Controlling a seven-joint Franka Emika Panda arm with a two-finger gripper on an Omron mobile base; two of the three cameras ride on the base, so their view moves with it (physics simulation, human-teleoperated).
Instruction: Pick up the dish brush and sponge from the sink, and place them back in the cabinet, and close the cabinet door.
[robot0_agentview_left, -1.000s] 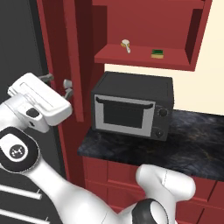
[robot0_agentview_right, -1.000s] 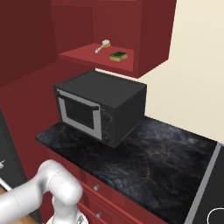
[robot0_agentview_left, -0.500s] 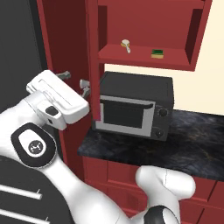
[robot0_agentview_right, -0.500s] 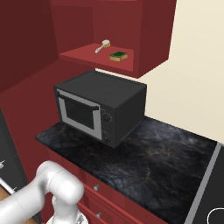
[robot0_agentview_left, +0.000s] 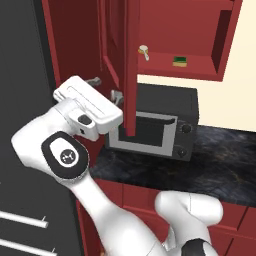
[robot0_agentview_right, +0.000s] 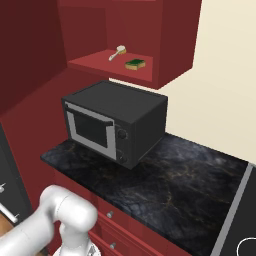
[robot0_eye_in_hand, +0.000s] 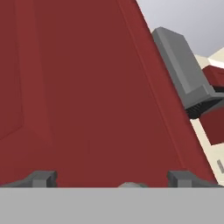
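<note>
cabinet door (robot0_agentview_left: 131, 65) edge-on before open shelf, microwave (robot0_agentview_left: 155, 127) beneath

A black microwave (robot0_agentview_right: 112, 125) stands on the dark marbled counter (robot0_agentview_right: 185, 175), above red drawers (robot0_agentview_right: 130, 235) with small knobs.

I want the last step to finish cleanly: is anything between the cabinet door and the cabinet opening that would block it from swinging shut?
Nothing visible blocks it. The dish brush and sponge lie well back on the cabinet shelf. The cabinet door stands ajar, edge-on, with the open tool at its outer face.
</note>
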